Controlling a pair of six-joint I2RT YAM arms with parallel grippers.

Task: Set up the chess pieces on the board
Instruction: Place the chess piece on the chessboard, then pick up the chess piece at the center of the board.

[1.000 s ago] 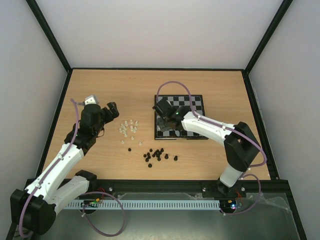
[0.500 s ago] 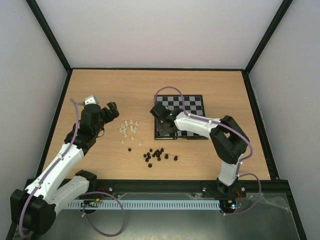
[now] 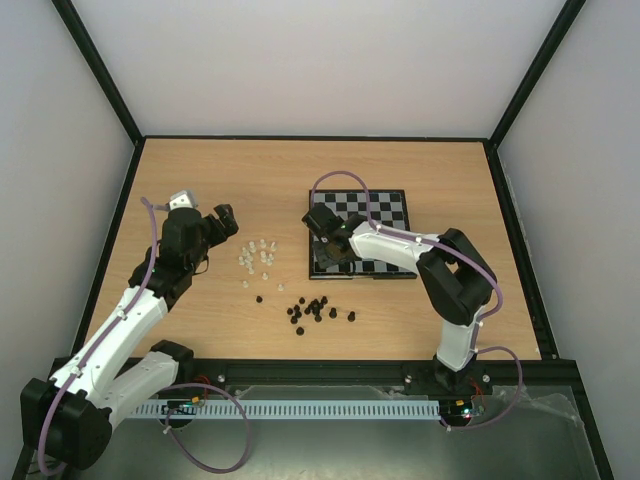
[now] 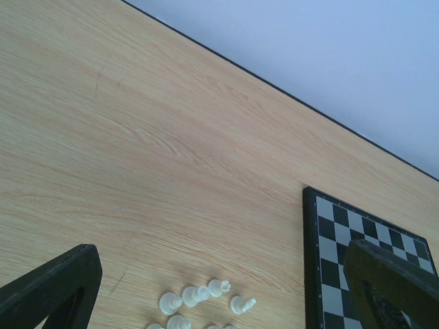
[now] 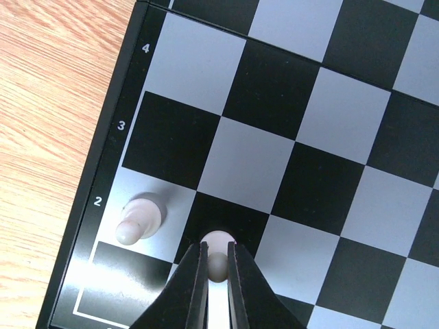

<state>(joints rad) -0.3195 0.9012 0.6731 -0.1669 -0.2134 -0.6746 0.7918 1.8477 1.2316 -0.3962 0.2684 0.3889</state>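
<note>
The board lies right of the table's middle. My right gripper is shut on the head of a white pawn, whose base sits on a black square in the rank marked 2 near the board's left edge. Another white pawn stands on the light square to its left. Several loose white chess pieces lie on the wood left of the board; they also show in the left wrist view. My left gripper hangs open left of that cluster, holding nothing.
A scatter of small black pieces lies on the table in front of the board, with one stray black piece further left. Black frame rails and pale walls enclose the table on three sides.
My right gripper has shifted a little toward the board's near-left corner, still shut on the pawn, and its elbow has swung left. The left arm has not moved.
</note>
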